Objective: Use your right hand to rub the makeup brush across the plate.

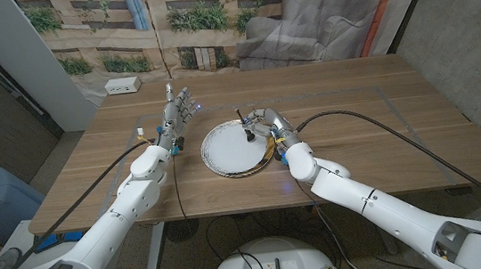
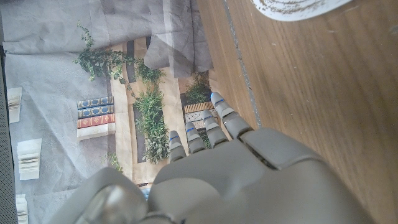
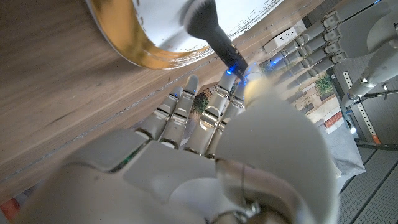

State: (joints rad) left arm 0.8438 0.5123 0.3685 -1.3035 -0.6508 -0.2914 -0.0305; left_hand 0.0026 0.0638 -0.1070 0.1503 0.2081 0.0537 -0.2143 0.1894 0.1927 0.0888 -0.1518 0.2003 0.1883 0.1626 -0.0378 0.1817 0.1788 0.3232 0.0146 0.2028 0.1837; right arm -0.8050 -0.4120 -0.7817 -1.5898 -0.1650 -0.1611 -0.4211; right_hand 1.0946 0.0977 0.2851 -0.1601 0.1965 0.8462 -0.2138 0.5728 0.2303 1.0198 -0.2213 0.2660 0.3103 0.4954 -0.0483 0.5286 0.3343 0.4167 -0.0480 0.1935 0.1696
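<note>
White and grey, the right hand sits over the right rim of the plate, fingers closed on the dark handle of the makeup brush. In the right wrist view the same hand pinches the black handle between its fingertips, and the makeup brush slants down so that its dark bristles press on the white inside of the plate, close to the gold-toned rim. The plate is round and white with a thin patterned edge, and it lies on the wooden table near the middle, between the two arms. On the other side of the plate, just beside its left rim but not touching it, the left hand stands on its edge with the palm upright, fingers straight, slightly apart and pointing away from the robot, holding nothing. The left wrist view shows the palm side of that hand beside the wood, with an edge of the plate at the frame's border. On the table's far left corner, a white power strip lies at the foot of a backdrop printed with plants.
</note>
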